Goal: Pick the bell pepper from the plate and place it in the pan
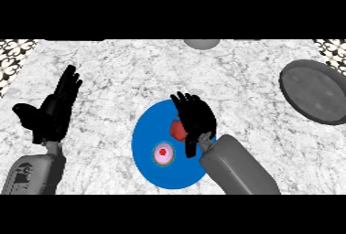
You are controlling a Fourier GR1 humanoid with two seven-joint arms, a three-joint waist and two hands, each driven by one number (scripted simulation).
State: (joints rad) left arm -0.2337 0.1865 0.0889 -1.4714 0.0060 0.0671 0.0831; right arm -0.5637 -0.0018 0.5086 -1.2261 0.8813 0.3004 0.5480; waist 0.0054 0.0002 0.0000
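A blue plate (150, 132) lies at the middle of the marble counter. On it sits a red bell pepper (178, 130), mostly covered by my right hand (196, 116). That hand hovers over the plate's right half with its fingers fairly straight and pointing away, the thumb down beside the pepper; it is open and not closed on the pepper. The dark grey pan (314, 91) lies at the right edge, well apart from the plate. My left hand (54, 109) rests open at the left, fingers up.
A small pink, green-rimmed round item (163, 153) lies on the plate's near part, left of my right forearm. A grey rounded object (201, 43) shows at the counter's far edge. Patterned tiles sit in both far corners.
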